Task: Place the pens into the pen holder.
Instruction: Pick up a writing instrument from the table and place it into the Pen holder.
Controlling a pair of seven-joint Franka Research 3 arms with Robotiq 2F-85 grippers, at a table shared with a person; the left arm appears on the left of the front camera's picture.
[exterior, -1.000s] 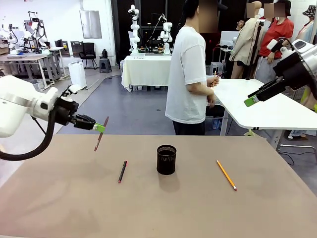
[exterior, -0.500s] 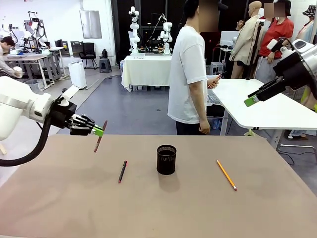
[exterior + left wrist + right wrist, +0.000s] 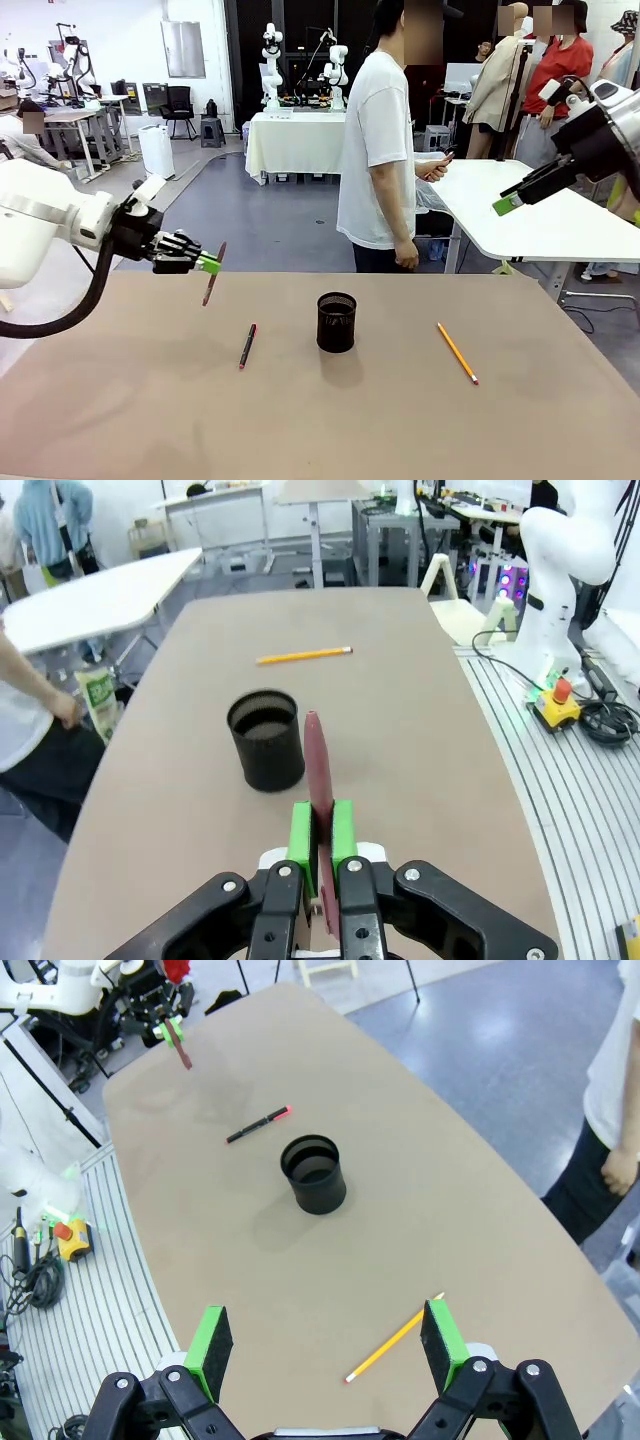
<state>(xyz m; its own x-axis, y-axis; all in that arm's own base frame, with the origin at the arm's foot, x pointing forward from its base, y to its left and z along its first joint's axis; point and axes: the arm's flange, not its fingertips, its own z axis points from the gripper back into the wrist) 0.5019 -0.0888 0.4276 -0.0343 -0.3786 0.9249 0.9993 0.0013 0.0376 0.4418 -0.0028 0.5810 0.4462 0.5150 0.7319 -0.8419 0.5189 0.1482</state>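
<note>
Brownish-pink pen (image 3: 210, 285) pinched in left end effector (image 3: 208, 264), right end effector (image 3: 328, 1335) spread wide

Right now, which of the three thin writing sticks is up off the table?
The brownish-pink pen, pinched in the left gripper above the tan table. The black red-tipped pen and the yellow pencil lie flat on it.
</note>
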